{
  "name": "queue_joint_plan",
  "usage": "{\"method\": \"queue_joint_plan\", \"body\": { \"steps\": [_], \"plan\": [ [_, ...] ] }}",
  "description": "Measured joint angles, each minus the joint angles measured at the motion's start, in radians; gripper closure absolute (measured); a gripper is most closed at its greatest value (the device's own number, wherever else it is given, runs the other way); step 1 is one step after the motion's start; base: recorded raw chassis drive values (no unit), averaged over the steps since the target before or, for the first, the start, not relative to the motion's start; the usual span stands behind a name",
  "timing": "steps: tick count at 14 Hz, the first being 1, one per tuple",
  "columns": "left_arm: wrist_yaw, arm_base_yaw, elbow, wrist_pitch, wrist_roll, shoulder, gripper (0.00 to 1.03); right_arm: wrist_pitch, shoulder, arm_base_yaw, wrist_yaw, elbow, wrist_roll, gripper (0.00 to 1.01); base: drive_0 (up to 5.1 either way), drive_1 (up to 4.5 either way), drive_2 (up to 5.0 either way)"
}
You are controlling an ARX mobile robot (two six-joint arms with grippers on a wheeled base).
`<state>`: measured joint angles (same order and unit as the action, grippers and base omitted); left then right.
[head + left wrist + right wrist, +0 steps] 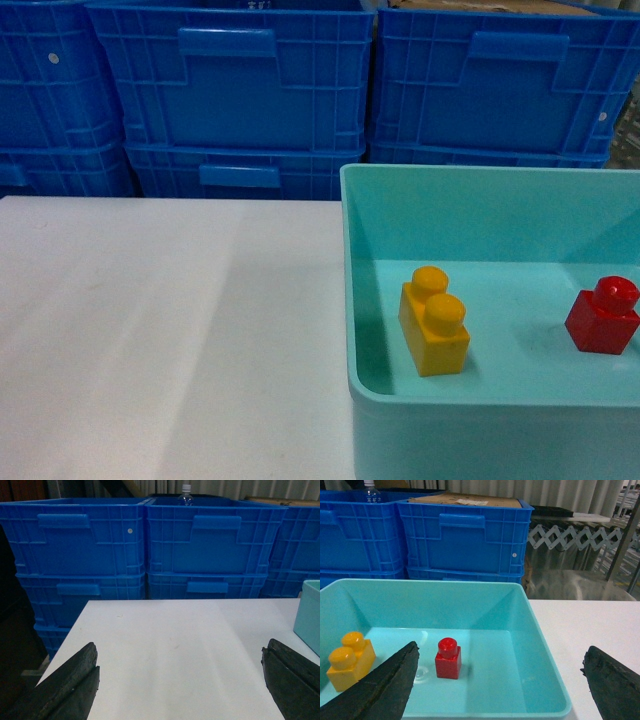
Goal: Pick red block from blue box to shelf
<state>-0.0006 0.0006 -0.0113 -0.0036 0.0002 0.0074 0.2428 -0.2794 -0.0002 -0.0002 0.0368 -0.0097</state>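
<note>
Black and wide apart, the right pincer (pixel 500 680) hangs released with nothing between its fingers (pixel 385 687), poised above the near rim of the blue box (pixel 547 677), one finger over the tub's interior and the other out over the white worktop (pixel 585 625) to the right. Just past that left finger sits the red block (pixel 448 659), upright on the tub floor with its single stud on top, roughly mid-floor in the wrist view and touching neither wall. Off to its left, well apart, the yellow brick (pixel 349 660) stands with its two studs up, partly hidden by the finger. From the head camera the red block (pixel 604 316) shows near the right edge of the frame, inside the blue box (pixel 450 215), with the yellow brick (pixel 434 320) nearer the tub's left wall. Over on the other side, the left pincer (pixel 180 680) is likewise spread open and empty, hovering above bare white worktop (pixel 175 640), with a sliver of the turquoise tub at the far right of its view. Behind everything, dark blue crates (pixel 240 90) are stacked in rows, a clear bottle (pixel 185 495) poking up behind them, and a grey folding lattice barrier (pixel 575 537) shows beyond the worktop on the right.
</note>
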Motion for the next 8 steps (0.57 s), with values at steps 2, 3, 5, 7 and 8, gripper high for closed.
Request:
{"method": "queue_joint_plan", "body": {
  "steps": [2,3,5,7,8],
  "plan": [
    [0.000,0.000,0.000,0.000,0.000,0.000,0.05,0.000,0.000,0.000,0.000,0.000,0.000,0.03,0.0,0.00,0.0],
    [0.000,0.000,0.000,0.000,0.000,0.000,0.05,0.000,0.000,0.000,0.000,0.000,0.000,0.03,0.0,0.00,0.0],
    [0.000,0.000,0.000,0.000,0.000,0.000,0.05,0.000,0.000,0.000,0.000,0.000,0.000,0.03,0.0,0.00,0.0],
    [0.000,0.000,0.000,0.000,0.000,0.000,0.05,0.000,0.000,0.000,0.000,0.000,0.000,0.03,0.0,0.00,0.0],
    [0.000,0.000,0.000,0.000,0.000,0.000,0.05,0.000,0.000,0.000,0.000,0.000,0.000,0.03,0.0,0.00,0.0]
  ]
}}
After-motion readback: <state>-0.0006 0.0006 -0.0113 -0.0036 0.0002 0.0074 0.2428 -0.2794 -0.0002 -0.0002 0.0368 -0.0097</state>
